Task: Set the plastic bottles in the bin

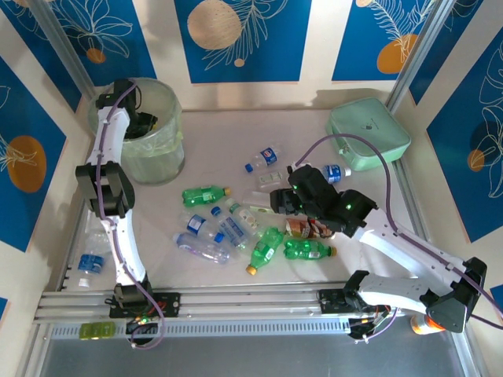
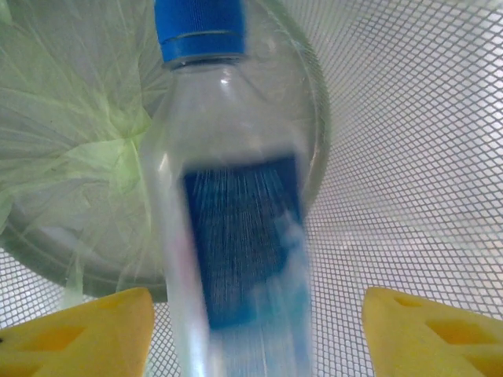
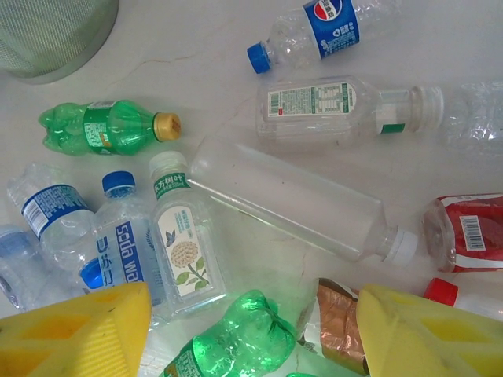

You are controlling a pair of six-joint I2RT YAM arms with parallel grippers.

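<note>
The bin (image 1: 149, 141), a round mesh basket lined with a pale green bag (image 2: 71, 141), stands at the back left. My left gripper (image 1: 144, 123) hangs over its mouth, open. A clear blue-labelled bottle (image 2: 236, 236), blurred with motion, sits between the spread yellow fingers (image 2: 86, 330), cap pointing away from them. Several plastic bottles lie mid-table: green ones (image 1: 204, 194) (image 1: 267, 247) (image 1: 308, 250), a Pepsi one (image 1: 263, 159) and clear ones (image 1: 206, 236). My right gripper (image 1: 284, 203) hovers open above them, over a crushed green bottle (image 3: 236, 338) and a brown-labelled one (image 3: 338, 322).
A flat mint-green case (image 1: 368, 133) lies at the back right. An orange-capped bottle (image 1: 424, 326) sits near the right arm's base. One blue-labelled bottle (image 1: 90, 263) lies just inside the table's left rail. A long clear bottle (image 3: 291, 196) lies ahead of the right fingers.
</note>
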